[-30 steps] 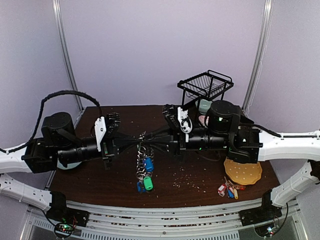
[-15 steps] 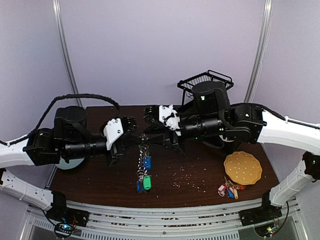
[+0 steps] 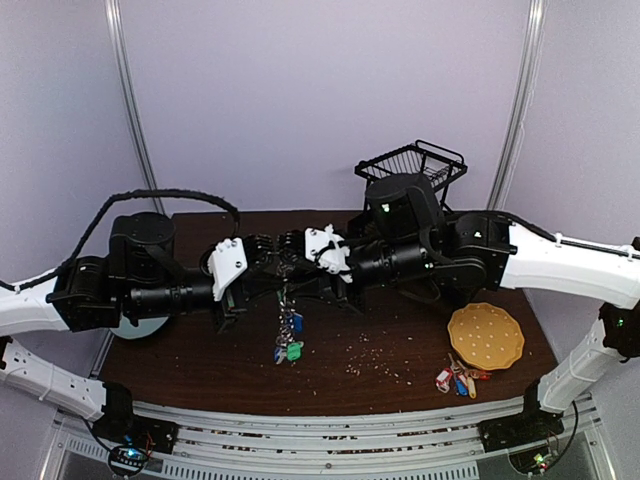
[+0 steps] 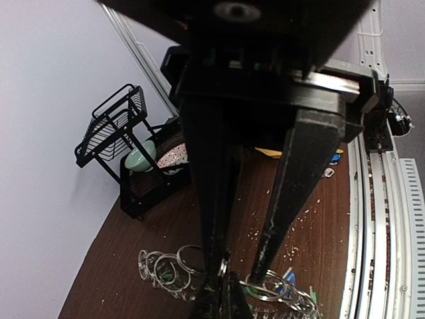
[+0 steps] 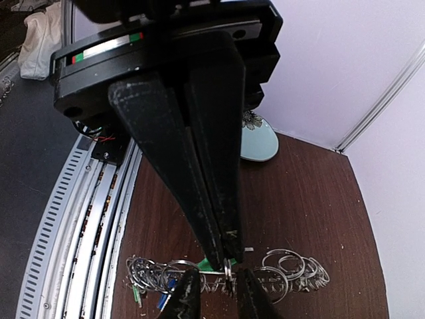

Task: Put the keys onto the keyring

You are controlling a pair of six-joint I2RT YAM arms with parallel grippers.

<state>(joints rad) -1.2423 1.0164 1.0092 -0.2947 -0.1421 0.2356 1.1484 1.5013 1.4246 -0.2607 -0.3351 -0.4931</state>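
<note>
Light even and diffuse, no hard shadows. Top view: walls [image 3: 320,90] bright lilac, table [image 3: 200,360] dark, arms near black with little detail. Poles [image 3: 130,110] bow at frame edges. Left wrist view: left gripper [image 4: 224,269] close, underexposed, soft. Rack [image 4: 113,133] behind sharper. Small glints on keyring [image 4: 166,269]. Right wrist view: right gripper [image 5: 226,259] black silhouette, slightly blurred. Table and keyring in focus. Rail [image 5: 73,219] curves near edge.

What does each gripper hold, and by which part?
The keyring, pinched at its top by right gripper only, left gripper open; keys hang below.
</note>
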